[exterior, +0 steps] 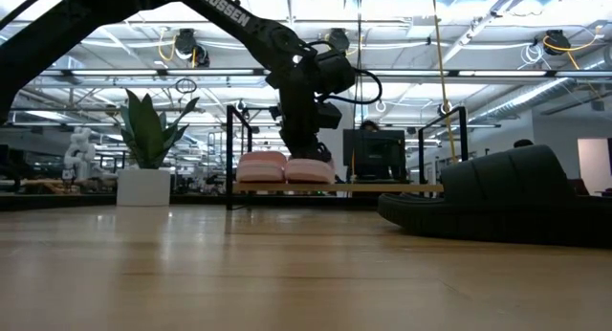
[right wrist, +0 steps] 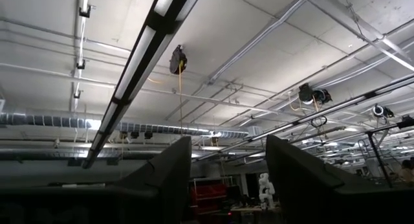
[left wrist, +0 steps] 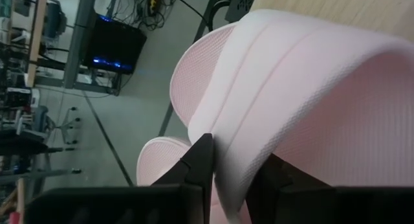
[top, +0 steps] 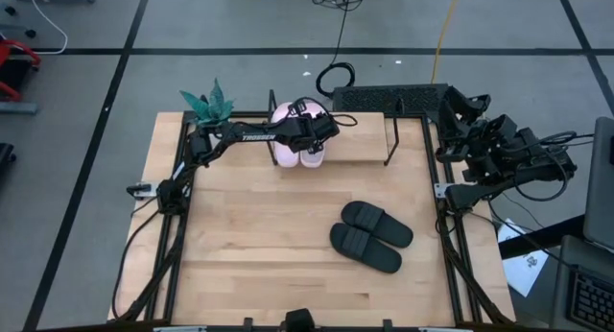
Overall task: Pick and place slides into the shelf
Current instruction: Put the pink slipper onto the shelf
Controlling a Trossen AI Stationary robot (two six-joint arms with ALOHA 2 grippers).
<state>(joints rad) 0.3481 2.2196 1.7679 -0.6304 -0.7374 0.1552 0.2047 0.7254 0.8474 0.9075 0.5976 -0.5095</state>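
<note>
Two light pink slides (top: 297, 148) stand side by side on the shelf (top: 369, 152) near its left end, soles on the light board (exterior: 382, 188). My left gripper (top: 315, 130) reaches over them from the left and is shut on the right-hand pink slide (exterior: 308, 169); the other pink slide (exterior: 260, 167) sits just left of it. The black pair (top: 370, 235) lies flat on the table's middle right, and one of them looms near in the low view (exterior: 507, 192). My right gripper (right wrist: 226, 179) is parked past the table's right edge (top: 489, 150), open, pointing at the ceiling. My left gripper pinches the right-hand pink slide's wide strap at its edge (left wrist: 236, 162), one dark finger (left wrist: 200, 162) outside the strap and the other finger (left wrist: 268, 179) under it. It comes from above, slanting down. The slide's sole rests on the shelf board (exterior: 308, 183).
A potted green plant (top: 206, 104) stands at the table's far left corner beside the shelf. The shelf's black end frames (top: 391, 140) rise at both ends. The shelf's right half is bare board. Cables run along the table's sides.
</note>
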